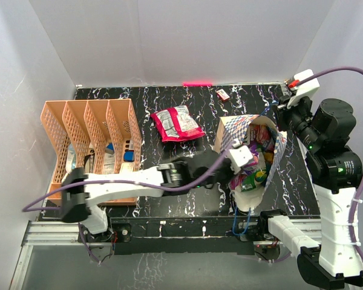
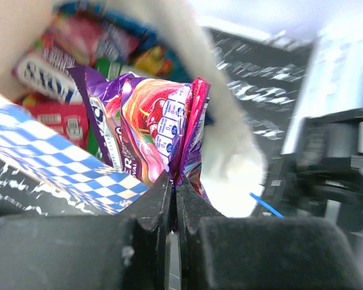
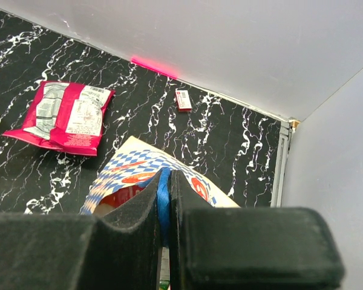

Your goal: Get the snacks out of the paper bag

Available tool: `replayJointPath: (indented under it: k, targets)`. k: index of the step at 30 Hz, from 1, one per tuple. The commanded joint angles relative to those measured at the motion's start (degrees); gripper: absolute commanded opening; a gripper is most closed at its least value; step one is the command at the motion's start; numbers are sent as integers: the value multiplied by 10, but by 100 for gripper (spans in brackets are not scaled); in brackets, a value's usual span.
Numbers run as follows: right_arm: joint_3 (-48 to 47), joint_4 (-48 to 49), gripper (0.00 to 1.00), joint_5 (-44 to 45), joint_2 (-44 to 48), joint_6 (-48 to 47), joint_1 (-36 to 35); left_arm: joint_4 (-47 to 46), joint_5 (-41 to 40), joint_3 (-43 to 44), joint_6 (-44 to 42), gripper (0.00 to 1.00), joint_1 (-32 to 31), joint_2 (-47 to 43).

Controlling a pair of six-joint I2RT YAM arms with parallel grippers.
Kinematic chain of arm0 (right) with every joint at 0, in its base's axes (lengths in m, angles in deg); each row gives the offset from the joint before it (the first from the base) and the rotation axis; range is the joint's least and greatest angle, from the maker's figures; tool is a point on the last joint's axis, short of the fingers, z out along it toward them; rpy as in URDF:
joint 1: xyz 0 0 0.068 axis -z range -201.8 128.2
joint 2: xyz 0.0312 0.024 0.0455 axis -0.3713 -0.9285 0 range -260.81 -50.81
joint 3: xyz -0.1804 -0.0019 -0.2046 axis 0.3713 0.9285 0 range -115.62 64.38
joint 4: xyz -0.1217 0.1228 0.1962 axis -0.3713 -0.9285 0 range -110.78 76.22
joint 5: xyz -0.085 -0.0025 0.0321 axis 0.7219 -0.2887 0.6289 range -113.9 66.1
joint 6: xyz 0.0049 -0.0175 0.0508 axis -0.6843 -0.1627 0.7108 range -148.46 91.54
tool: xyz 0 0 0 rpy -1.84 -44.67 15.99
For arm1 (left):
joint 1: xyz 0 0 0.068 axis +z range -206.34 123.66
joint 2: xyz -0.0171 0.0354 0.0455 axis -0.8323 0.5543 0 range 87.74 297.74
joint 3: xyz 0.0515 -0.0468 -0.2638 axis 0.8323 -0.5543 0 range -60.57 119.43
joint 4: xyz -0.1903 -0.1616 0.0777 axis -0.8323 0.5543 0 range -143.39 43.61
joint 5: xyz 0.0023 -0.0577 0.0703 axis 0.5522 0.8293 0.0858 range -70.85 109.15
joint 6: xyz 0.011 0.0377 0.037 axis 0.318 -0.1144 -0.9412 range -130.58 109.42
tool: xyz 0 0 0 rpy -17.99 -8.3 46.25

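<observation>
Left gripper [image 2: 174, 181] jaws are pressed together on the lower edge of a purple-pink packet [image 2: 160, 127], held at the mouth of the paper bag [image 2: 60, 163]. Right gripper [image 3: 165, 180] jaws pinch the bag's blue cord handle [image 3: 163, 202]. Other snacks [image 1: 259, 166] lie inside the bag. One red packet [image 1: 176, 124] lies on the table [image 1: 290, 181] near it.

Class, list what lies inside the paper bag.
Several bright packets fill the paper bag; the left gripper grips a purple-pink packet. Anything beneath them, and the bag's bottom, is covered.

Glossy crinkly snacks [image 1: 176, 124], matt paper bag [image 1: 232, 130]
</observation>
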State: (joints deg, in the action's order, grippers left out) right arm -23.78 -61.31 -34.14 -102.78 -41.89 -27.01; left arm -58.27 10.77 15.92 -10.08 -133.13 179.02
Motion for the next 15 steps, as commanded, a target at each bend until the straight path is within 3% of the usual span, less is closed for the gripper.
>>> replayJointPath:
  k: [1,6,12,15]
  targets:
    - [1,101,8,4,25,-11,-2,82,104,-5,46,0,1,-118]
    - [20,107,8,4,34,-14,-2,179,53,10,55,0,1,-218]
    - [31,107,8,0,37,-18,-3,316,-106,48,38,0,2,-265]
    - [35,108,8,-2,37,-18,-2,351,-222,53,31,0,3,-267]
